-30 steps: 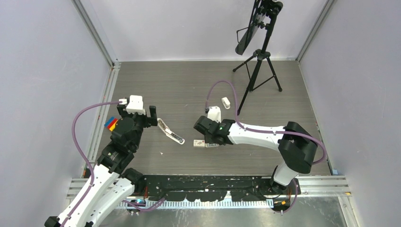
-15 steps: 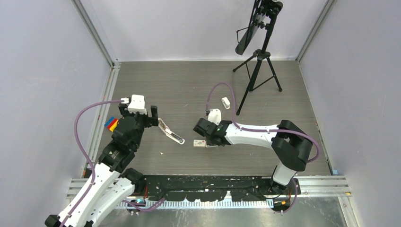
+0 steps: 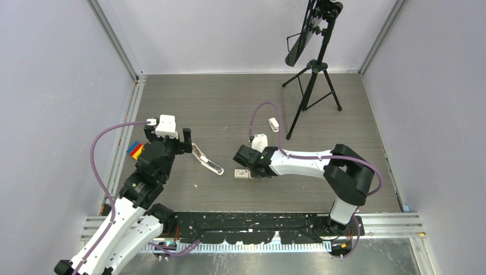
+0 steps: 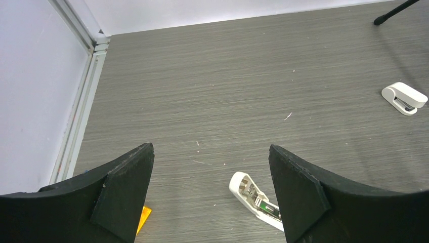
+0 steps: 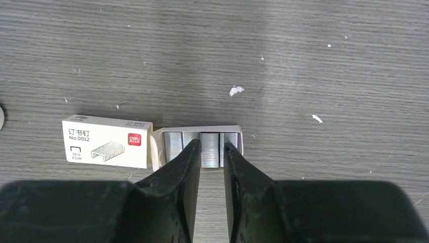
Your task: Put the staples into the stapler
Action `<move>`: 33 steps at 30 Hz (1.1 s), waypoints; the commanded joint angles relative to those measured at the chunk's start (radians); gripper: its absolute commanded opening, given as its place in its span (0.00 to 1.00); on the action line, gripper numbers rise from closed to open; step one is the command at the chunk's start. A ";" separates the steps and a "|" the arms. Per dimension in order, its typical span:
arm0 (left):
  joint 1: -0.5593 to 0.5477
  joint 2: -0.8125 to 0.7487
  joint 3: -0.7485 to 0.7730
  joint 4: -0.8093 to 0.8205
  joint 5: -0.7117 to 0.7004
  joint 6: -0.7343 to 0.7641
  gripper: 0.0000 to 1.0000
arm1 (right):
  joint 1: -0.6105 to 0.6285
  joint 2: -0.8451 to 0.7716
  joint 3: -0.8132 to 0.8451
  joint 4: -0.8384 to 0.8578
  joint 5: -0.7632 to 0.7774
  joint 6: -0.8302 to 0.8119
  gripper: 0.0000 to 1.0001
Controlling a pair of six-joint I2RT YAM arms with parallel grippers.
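we count four strips of staples (image 5: 210,152) in one tray (image 5: 158,148), just right of one box (image 5: 106,140). right fingers (image 5: 177,177) straddle the third strip closely; we cannot tell if they grip it. left fingers (image 4: 124,187) spread, near the stapler (image 4: 255,200); one shorter stapler (image 4: 403,97) farther off.

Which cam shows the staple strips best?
Right wrist: the staples lie in the slid-out tray beside the box, the right gripper straddling one strip. Top external shows only the small box at the gripper; strips unresolved. Left wrist misses them.
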State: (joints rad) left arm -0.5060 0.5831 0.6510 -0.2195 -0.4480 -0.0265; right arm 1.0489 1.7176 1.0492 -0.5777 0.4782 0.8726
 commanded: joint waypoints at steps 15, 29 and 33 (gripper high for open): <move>-0.007 -0.007 0.016 0.024 0.011 -0.014 0.86 | 0.043 0.085 0.100 -0.078 0.067 0.000 0.20; -0.012 -0.005 0.016 0.025 0.013 -0.014 0.86 | 0.049 -0.061 -0.015 0.147 0.021 -0.095 0.16; -0.014 -0.007 0.016 0.025 0.013 -0.015 0.86 | 0.049 -0.096 -0.043 0.188 0.018 -0.105 0.16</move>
State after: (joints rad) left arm -0.5163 0.5827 0.6510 -0.2207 -0.4435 -0.0265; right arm 1.0916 1.6928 1.0271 -0.4858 0.4866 0.7792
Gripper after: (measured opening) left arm 0.857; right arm 0.169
